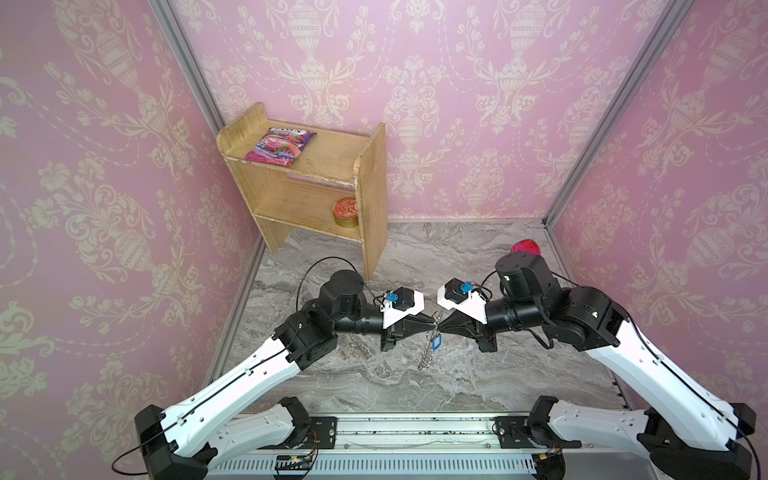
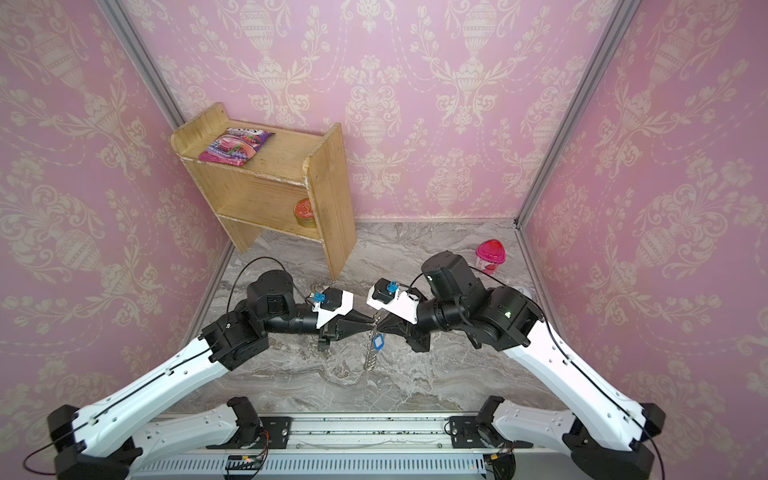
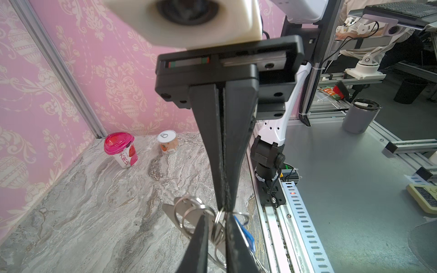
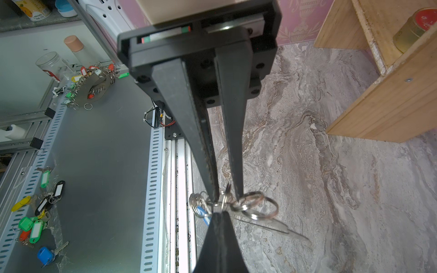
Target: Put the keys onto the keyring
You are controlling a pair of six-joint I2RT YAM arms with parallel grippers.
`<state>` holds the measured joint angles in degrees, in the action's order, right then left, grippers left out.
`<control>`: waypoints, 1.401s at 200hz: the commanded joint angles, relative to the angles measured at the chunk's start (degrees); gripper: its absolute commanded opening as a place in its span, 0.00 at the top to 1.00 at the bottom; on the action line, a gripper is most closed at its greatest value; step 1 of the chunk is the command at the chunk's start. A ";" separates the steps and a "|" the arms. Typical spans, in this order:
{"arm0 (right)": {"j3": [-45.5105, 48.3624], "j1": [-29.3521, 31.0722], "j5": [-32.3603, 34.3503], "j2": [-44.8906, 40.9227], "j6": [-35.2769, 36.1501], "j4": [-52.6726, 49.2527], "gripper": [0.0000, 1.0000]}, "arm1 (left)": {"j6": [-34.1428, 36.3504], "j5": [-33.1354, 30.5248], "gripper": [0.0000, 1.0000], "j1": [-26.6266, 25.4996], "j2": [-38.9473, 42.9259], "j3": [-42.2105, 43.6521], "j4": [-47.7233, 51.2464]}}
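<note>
Over the middle of the marble table my two grippers meet tip to tip. The keyring (image 1: 424, 359) (image 2: 370, 359), a grey metal plate with rings, hangs edge-on below them; its plate (image 3: 173, 211) (image 4: 262, 224) also shows in both wrist views. The keys' blue tag (image 1: 436, 343) (image 2: 378, 342) (image 3: 247, 232) (image 4: 201, 210) dangles beside it. My right gripper (image 1: 439, 328) (image 3: 224, 208) (image 4: 220, 214) is shut on one metal ring (image 3: 218, 224). My left gripper (image 1: 430, 328) (image 3: 216, 218) (image 4: 227, 196) straddles that same ring, with a narrow gap between its jaws.
A wooden shelf (image 1: 307, 183) stands at the back left, with a snack pouch (image 1: 278, 143) on top and a red tin (image 1: 345, 210) inside. A pink-lidded cup (image 2: 490, 255) and a small can (image 3: 168, 141) stand at the right wall. The metal rail (image 1: 415, 428) runs along the front.
</note>
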<state>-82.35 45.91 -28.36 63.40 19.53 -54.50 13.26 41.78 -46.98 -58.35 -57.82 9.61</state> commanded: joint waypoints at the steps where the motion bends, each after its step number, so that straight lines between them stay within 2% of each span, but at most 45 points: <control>1: -1.24 0.55 -1.04 -0.91 0.51 1.46 1.00 | -0.70 1.98 0.90 0.31 -0.01 -1.06 1.34; 26: -1.24 0.57 -1.14 -0.75 0.43 1.68 1.00 | -0.63 2.33 1.00 0.31 -0.01 -1.06 1.35; 72: -1.42 0.58 0.01 -0.85 -0.40 1.90 1.00 | -1.30 2.08 1.00 0.31 1.11 0.82 -2.61; 96: -1.52 0.57 2.98 -1.75 -1.27 1.41 0.70 | -4.03 -2.20 1.00 0.27 4.17 5.65 -12.67; 115: -0.62 0.32 3.78 -3.28 -2.88 2.78 0.64 | -6.99 -5.52 1.00 0.31 6.16 9.56 -21.21; 139: 0.84 0.15 3.34 -4.59 -5.55 5.19 0.59 | -9.47 -8.09 1.00 0.31 6.66 11.18 -26.64; 163: 3.31 0.23 2.95 -5.85 -8.04 8.89 0.57 | -11.45 -9.80 1.00 0.36 6.77 12.59 -31.84; 202: 7.20 0.47 6.50 -7.91 -9.13 15.47 0.58 | -13.87 -10.88 1.00 0.31 6.27 13.93 -38.05; 254: 10.56 1.26 10.81 -11.97 -8.56 22.60 0.60 | -17.00 -11.46 1.00 0.22 4.76 15.46 -46.70; 280: 11.47 1.76 10.73 -12.65 -8.35 25.15 0.60 | -17.65 -11.47 1.00 0.11 3.79 17.11 -48.55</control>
<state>-72.01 47.05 -18.96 51.59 11.77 -34.39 -2.15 31.14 -46.98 -54.06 -42.76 -33.17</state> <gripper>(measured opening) 0.402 0.044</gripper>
